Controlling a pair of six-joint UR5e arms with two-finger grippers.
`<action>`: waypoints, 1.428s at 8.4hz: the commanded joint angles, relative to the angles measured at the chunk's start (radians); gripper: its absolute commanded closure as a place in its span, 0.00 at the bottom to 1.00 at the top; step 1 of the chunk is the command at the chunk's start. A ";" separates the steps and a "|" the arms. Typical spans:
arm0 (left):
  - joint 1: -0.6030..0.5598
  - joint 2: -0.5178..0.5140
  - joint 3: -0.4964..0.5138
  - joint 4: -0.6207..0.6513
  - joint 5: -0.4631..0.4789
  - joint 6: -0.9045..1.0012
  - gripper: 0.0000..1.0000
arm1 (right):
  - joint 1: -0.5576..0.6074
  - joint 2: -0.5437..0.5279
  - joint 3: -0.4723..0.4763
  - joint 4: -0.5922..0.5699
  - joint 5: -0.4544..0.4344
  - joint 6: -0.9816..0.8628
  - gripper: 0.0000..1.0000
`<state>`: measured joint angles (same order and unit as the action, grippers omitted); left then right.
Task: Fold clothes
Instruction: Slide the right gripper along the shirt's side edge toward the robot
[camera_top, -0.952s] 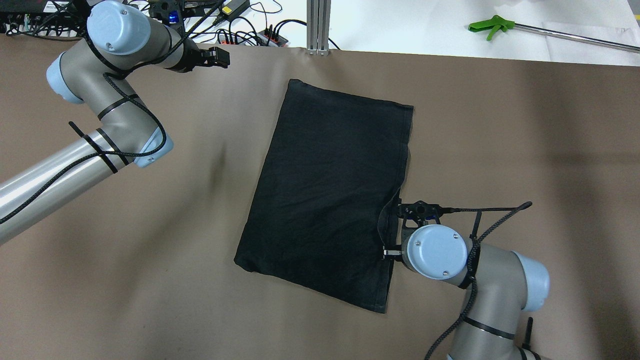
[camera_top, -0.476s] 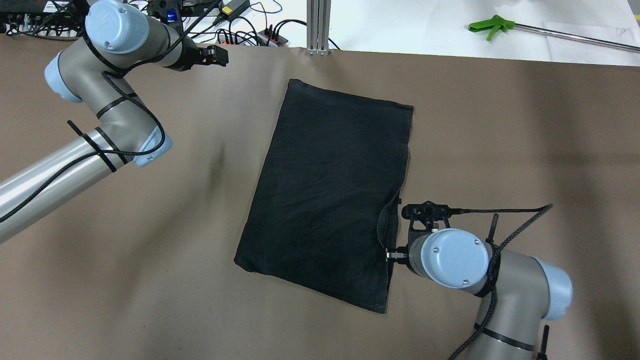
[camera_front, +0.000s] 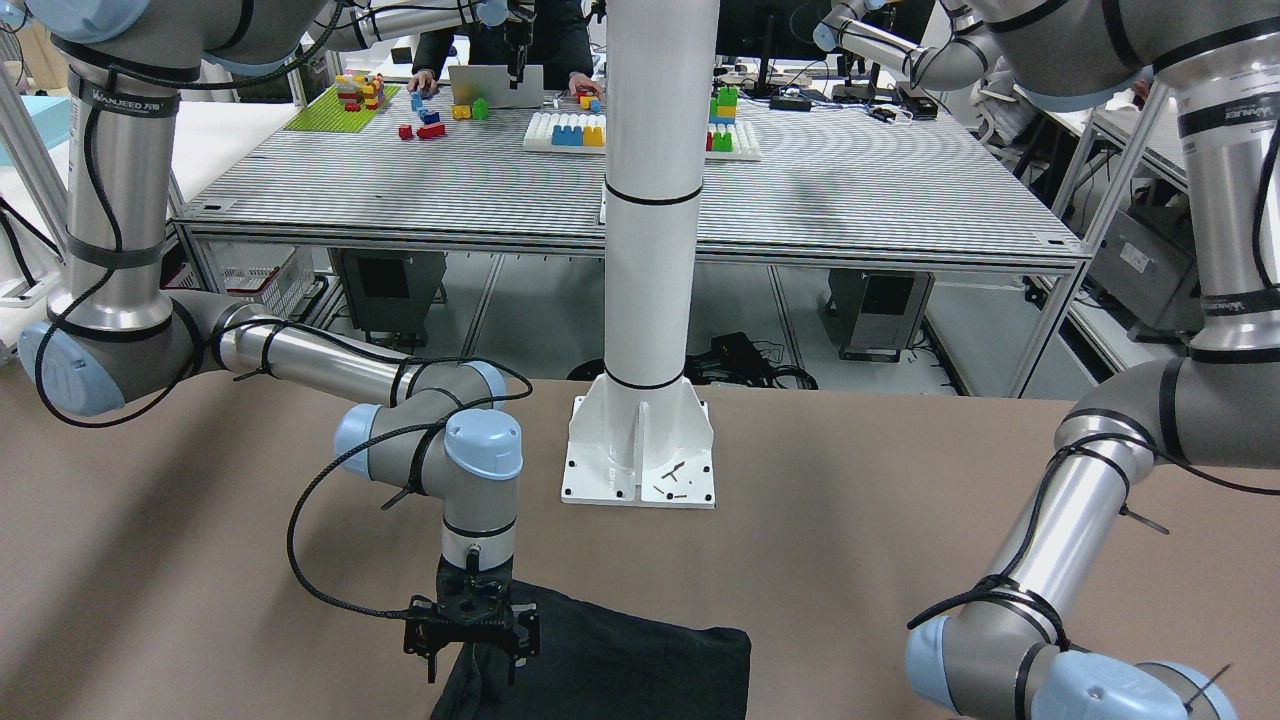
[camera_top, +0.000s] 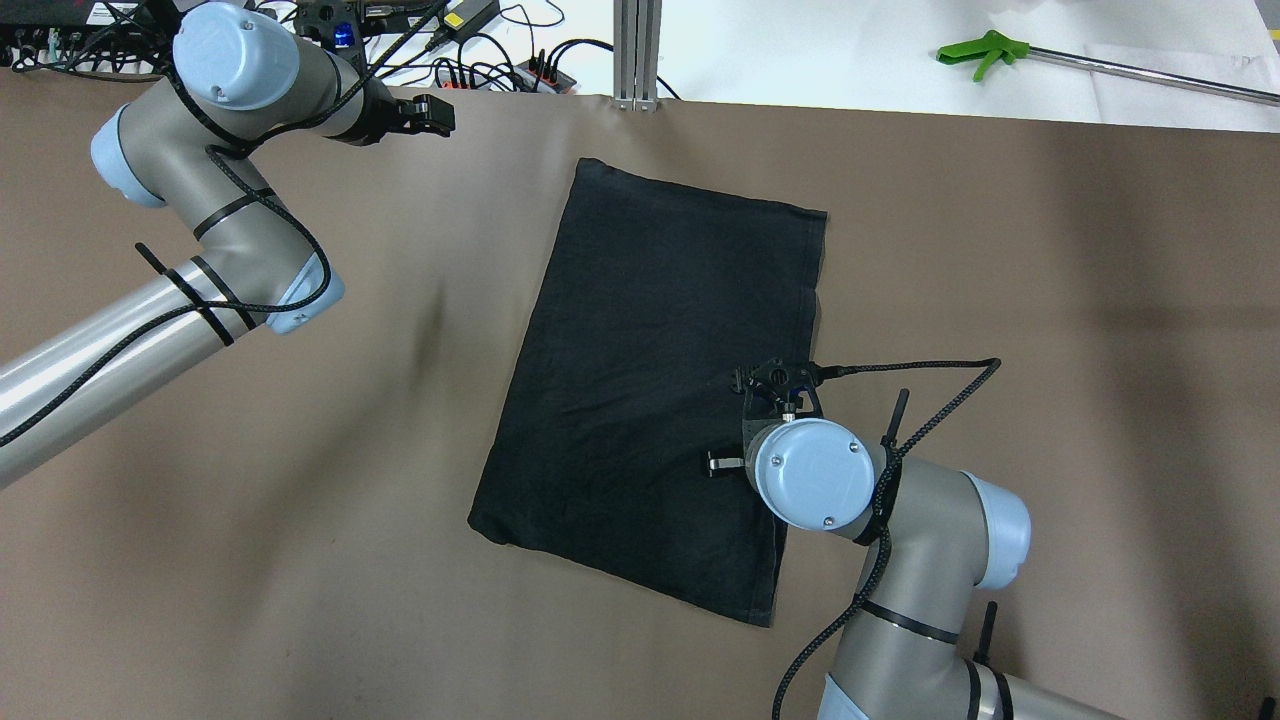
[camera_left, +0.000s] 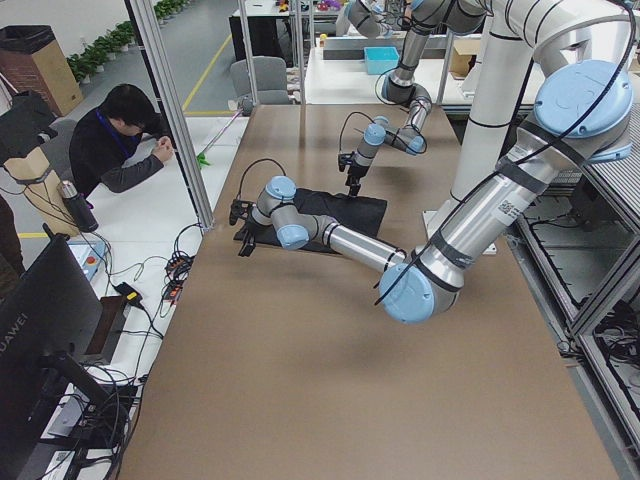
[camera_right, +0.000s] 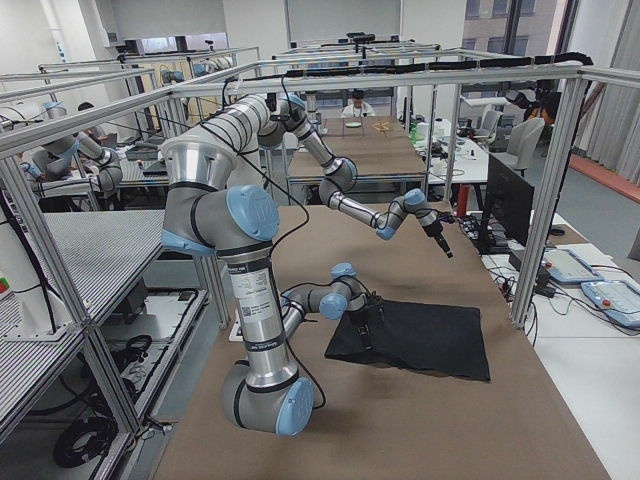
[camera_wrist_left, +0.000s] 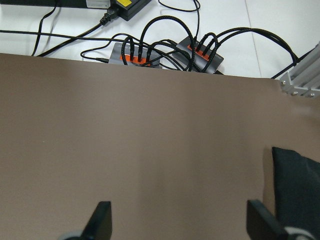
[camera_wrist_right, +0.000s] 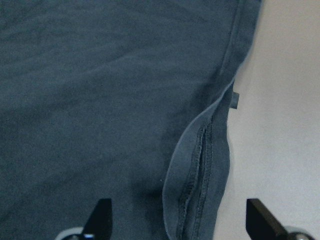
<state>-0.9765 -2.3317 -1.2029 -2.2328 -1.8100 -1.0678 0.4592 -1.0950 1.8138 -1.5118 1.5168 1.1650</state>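
The clothes (camera_top: 650, 370) lie flat in the middle of the brown table (camera_top: 1050, 300). They are one black sheet, shaped like a tilted rectangle.

The right gripper (camera_wrist_right: 180, 222) points down over the lower right part of the clothes, right at the side edge. Its jaws are spread wide and nothing is between them. In the right wrist picture one fingertip (camera_wrist_right: 102, 220) shows at the bottom left, over the black cloth. The other sits at the bottom right, over the bare table. The edge of the clothes runs between the two, and a bit of hem (camera_wrist_right: 200, 165) there is curled over (its stitches show). It is not clear whether the fingertips touch the cloth.

The left gripper (camera_wrist_left: 180, 225) is far from that spot, at the upper left of the overhead picture. Its jaws are spread wide too, and it holds nothing. Only bare table lies under it. One corner of the clothes shows at the right edge of the left wrist picture, apart from the fingertips. At the top of that picture two power strips (camera_wrist_left: 145, 54) sit full of black plugs.

On the far table at the top of the front-facing picture, a white board (camera_front: 545, 138) has blue blocks (camera_front: 567, 133) standing on it.
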 joint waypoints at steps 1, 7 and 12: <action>0.001 -0.001 0.008 -0.002 0.000 0.000 0.05 | 0.019 0.012 -0.089 0.070 -0.017 -0.028 0.05; -0.004 -0.021 0.009 0.002 0.006 -0.008 0.05 | 0.050 -0.207 0.066 0.064 0.049 -0.087 0.05; -0.004 -0.026 0.017 0.001 0.005 -0.009 0.05 | 0.091 -0.125 0.139 0.118 0.117 0.078 0.06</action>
<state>-0.9801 -2.3533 -1.1854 -2.2315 -1.8041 -1.0722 0.5353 -1.2894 1.9416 -1.4416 1.6117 1.1148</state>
